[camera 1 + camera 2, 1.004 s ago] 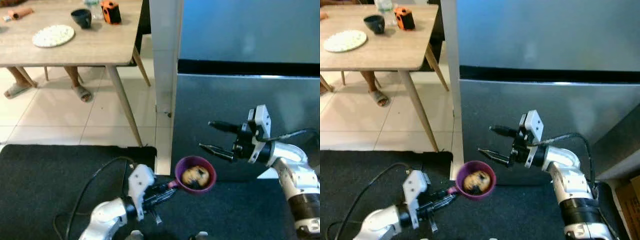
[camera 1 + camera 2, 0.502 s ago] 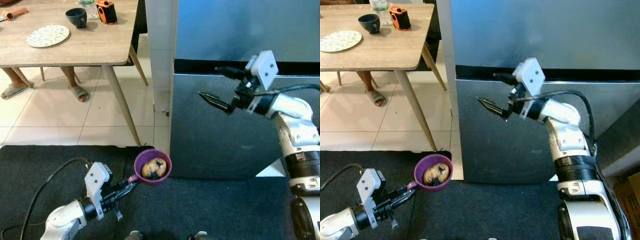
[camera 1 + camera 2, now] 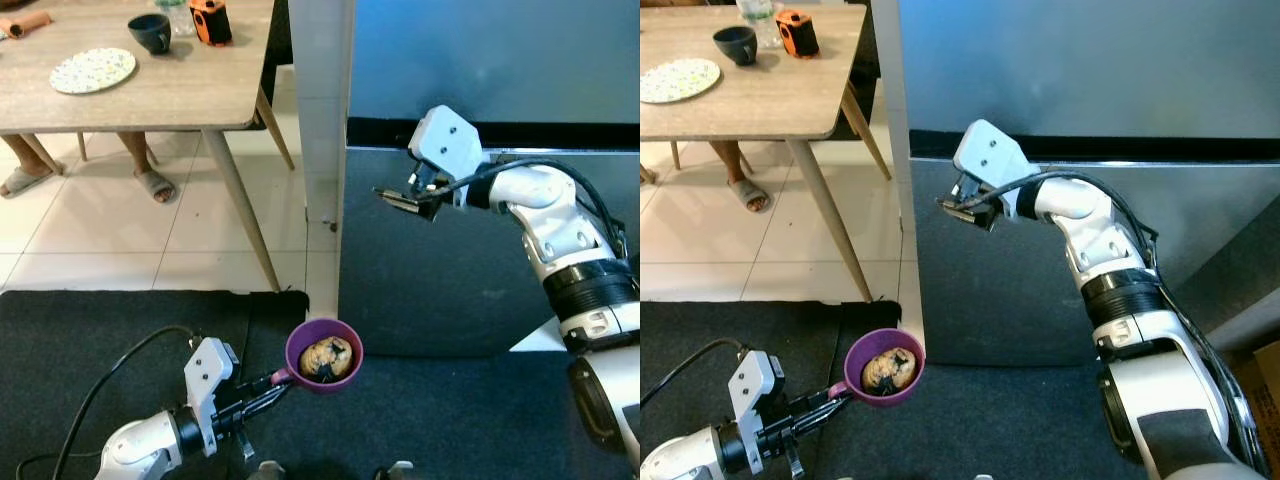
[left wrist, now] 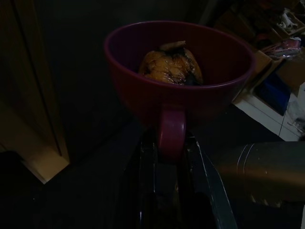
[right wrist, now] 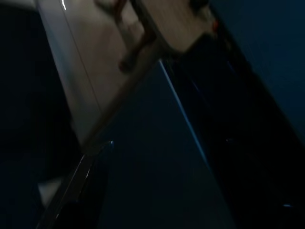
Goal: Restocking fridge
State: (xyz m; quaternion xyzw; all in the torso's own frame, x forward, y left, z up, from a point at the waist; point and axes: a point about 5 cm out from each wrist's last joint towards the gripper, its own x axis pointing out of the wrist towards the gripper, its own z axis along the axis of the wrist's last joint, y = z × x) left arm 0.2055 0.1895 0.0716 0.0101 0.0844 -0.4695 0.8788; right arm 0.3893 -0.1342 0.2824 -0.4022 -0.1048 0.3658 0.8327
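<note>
A purple cup [image 3: 324,356] with a browned muffin-like piece of food [image 4: 171,67] in it hangs low over the black mat. My left gripper [image 3: 262,387] is shut on the cup's handle [image 4: 170,136], and the cup stays upright. The grey fridge stands ahead, its lower door [image 3: 470,270] and upper door [image 3: 480,60] both closed with a dark gap [image 3: 540,137] between them. My right gripper [image 3: 397,199] is raised and open, with nothing in it. It sits just below that gap, near the lower door's left edge. One finger [image 5: 71,191] shows dimly against the door.
A white pillar [image 3: 320,150] borders the fridge on the left. Beyond it a wooden table [image 3: 170,95] carries a plate [image 3: 92,70], a dark cup [image 3: 150,32] and an orange object [image 3: 210,20]. A person's sandalled feet [image 3: 155,185] rest under it. A black mat [image 3: 90,340] covers the floor.
My right gripper has swung left along the gap between the doors, toward the lower door's left edge, and turned. The left gripper has carried the cup left, then slightly back right.
</note>
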